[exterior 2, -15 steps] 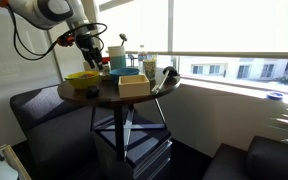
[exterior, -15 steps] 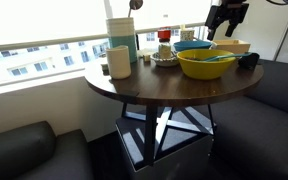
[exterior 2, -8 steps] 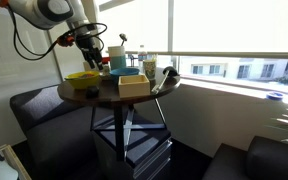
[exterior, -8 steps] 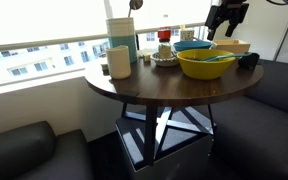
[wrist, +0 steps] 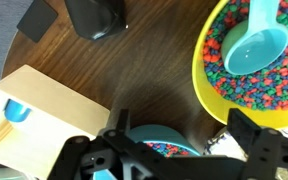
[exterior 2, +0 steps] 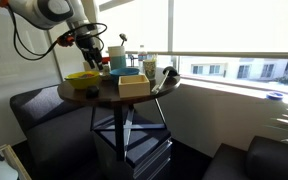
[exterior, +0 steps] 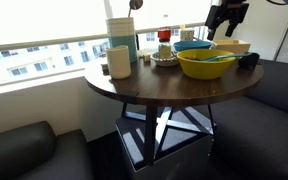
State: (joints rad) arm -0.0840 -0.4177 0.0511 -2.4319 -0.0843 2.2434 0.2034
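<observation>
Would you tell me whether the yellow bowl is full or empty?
Filled: in the wrist view the yellow bowl holds colourful small pieces, with a blue scoop on them.

Claw (exterior 2: 90, 46) above blue bowl's edge; wooden box (exterior 2: 134, 86) nearby.

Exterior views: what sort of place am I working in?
Likely an upper-floor lounge or break nook: a round wooden table, dark sofas around it, and a large window overlooking other buildings.

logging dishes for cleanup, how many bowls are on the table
3: a yellow bowl holding a scoop, a blue bowl right behind it, below the open hand, and a small patterned bowl by the red-lidded jar. Others may be hidden.
</observation>
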